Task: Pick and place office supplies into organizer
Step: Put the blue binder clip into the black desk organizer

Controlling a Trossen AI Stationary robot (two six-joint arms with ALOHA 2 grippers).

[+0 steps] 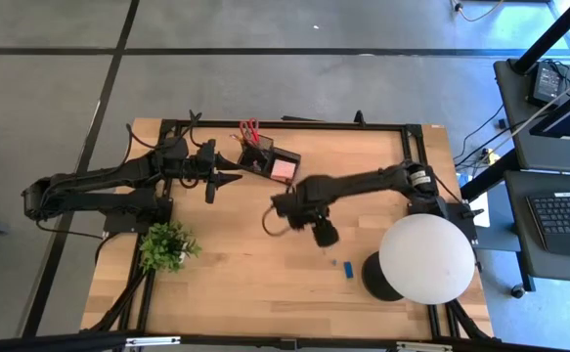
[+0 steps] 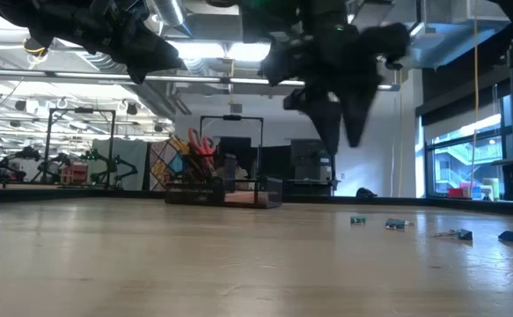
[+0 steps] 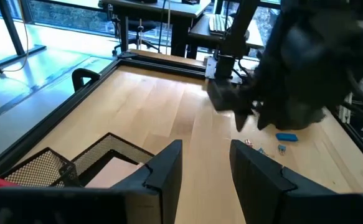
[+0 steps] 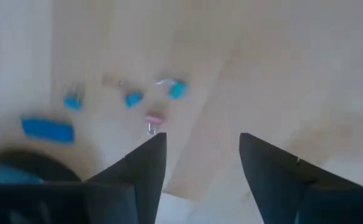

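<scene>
The black mesh organizer (image 1: 263, 158) stands at the table's far middle. Red-handled scissors (image 1: 249, 129) stick up from its cup, and a pink sticky-note pad (image 1: 283, 170) lies in its tray. A small blue block (image 1: 347, 267) and tiny clips (image 4: 133, 99) lie loose on the wood near the lamp. My right gripper (image 4: 203, 163) hangs open above the table's middle, pointing down, with bare wood between its fingers and the clips just beyond them. My left gripper (image 3: 206, 168) waits open and raised, just left of the organizer.
A white globe lamp (image 1: 426, 257) on a round black base (image 1: 376, 278) stands at the near right, close to the blue block. A green potted plant (image 1: 166, 244) stands at the near left. Bare wood lies between them along the near edge.
</scene>
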